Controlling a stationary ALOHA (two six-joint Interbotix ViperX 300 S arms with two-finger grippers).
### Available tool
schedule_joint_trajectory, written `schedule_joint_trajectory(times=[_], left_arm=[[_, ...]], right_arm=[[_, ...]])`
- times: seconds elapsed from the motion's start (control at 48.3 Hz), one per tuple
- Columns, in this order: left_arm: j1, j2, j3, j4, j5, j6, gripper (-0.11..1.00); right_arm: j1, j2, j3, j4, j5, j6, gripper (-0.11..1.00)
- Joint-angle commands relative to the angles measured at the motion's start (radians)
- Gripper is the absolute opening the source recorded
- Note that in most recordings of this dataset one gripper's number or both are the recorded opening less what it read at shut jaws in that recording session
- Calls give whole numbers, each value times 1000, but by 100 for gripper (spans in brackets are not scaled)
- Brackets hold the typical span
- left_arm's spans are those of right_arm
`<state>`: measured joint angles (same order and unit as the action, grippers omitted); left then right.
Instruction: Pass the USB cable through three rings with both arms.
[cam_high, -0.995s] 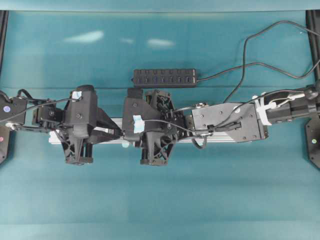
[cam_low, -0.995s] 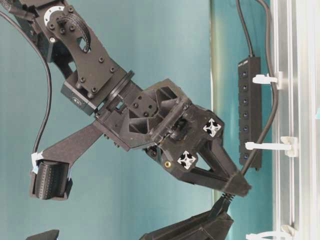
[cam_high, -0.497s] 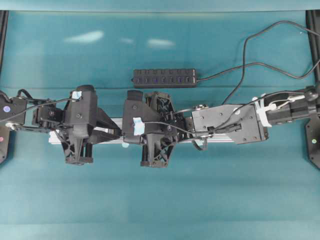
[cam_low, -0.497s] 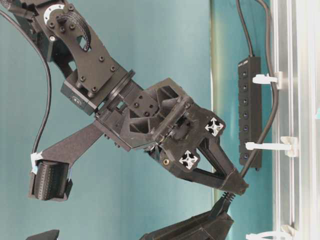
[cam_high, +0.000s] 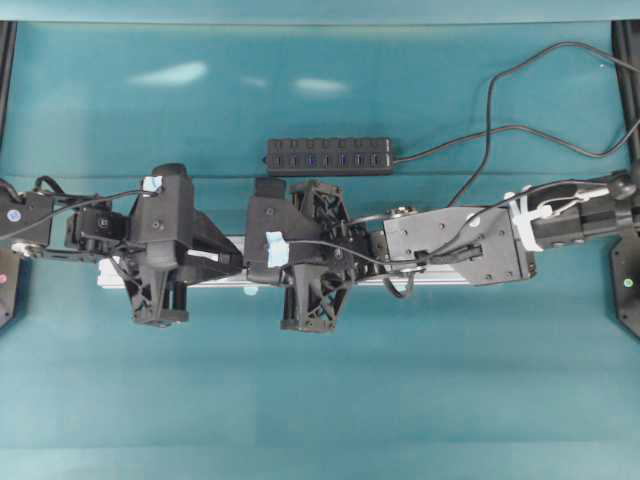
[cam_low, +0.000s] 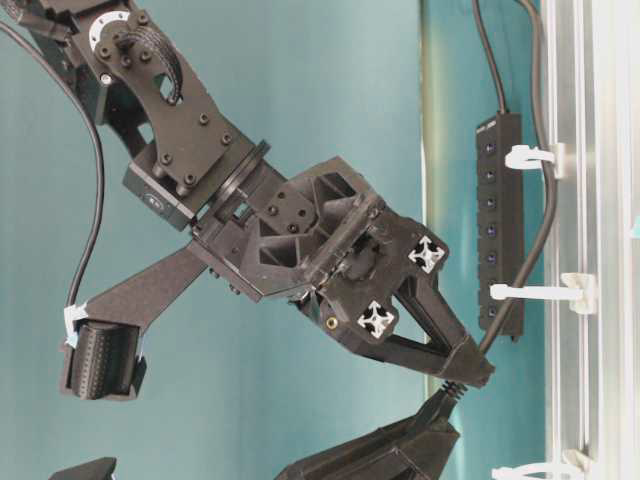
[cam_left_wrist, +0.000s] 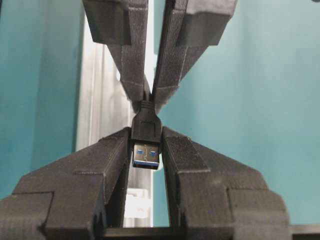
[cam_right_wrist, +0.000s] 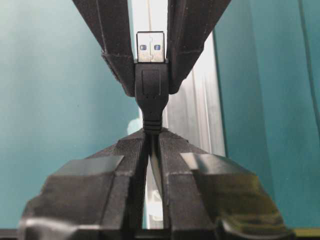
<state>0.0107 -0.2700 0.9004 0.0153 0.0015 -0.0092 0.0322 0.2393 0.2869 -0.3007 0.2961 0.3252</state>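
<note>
A: Where is the plug sitting right now?

B: The USB cable (cam_left_wrist: 146, 131) is hanging in the air between the two grippers, just above the silver rail (cam_high: 440, 276) on the teal worktop (cam_high: 320, 400). In the left wrist view the left gripper (cam_left_wrist: 146, 150) is clamping the plug body between its fingers (cam_left_wrist: 112, 155), which are closed onto it from both sides with the blue-tongued metal end poking toward the camera.

A: And the right one?

B: The right gripper (cam_right_wrist: 152, 142) is pinching the cord just behind the strain relief — its fingers (cam_right_wrist: 132, 150) are pressed nearly together, with only the thin cord between them. So both arms are gripping at once, tip to tip.

A: Which way is the plug lying?

B: Its long axis is running along the rail, from one gripper straight to the other, plug end facing left in the overhead view and cord trailing right. That line is the thing the next move depends on, I think: the rings (cam_low: 535, 157) are standing along the rail, so the plug needs to stay parallel to it.

A: How many rings is it through?

B: In the table-level view the cord is running through two white clips; a third ring (cam_low: 530, 470) is sitting just beyond the fingertips, unthreaded as far as I can tell.
</note>
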Motion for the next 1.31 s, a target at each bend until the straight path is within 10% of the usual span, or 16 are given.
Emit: schedule_joint_trajectory(times=[0.0, 0.249, 0.518, 0.808, 1.285], left_arm=[[2, -15, -20, 0, -18, -3, 23], [2, -15, -20, 0, -20, -3, 26], [2, -17, -23, 0, -17, -23, 91], [-9, -181, 54, 0, 49, -160, 92], [-11, -581, 170, 0, 341, -169, 91]], right_arm=[[5, -8, -18, 0, -3, 8, -7], [8, -8, -20, 0, 14, 8, -7], [20, 8, -46, 0, 81, 0, -7], [21, 23, -72, 0, 117, -2, -7], [12, 120, -192, 11, 308, -2, -7]])
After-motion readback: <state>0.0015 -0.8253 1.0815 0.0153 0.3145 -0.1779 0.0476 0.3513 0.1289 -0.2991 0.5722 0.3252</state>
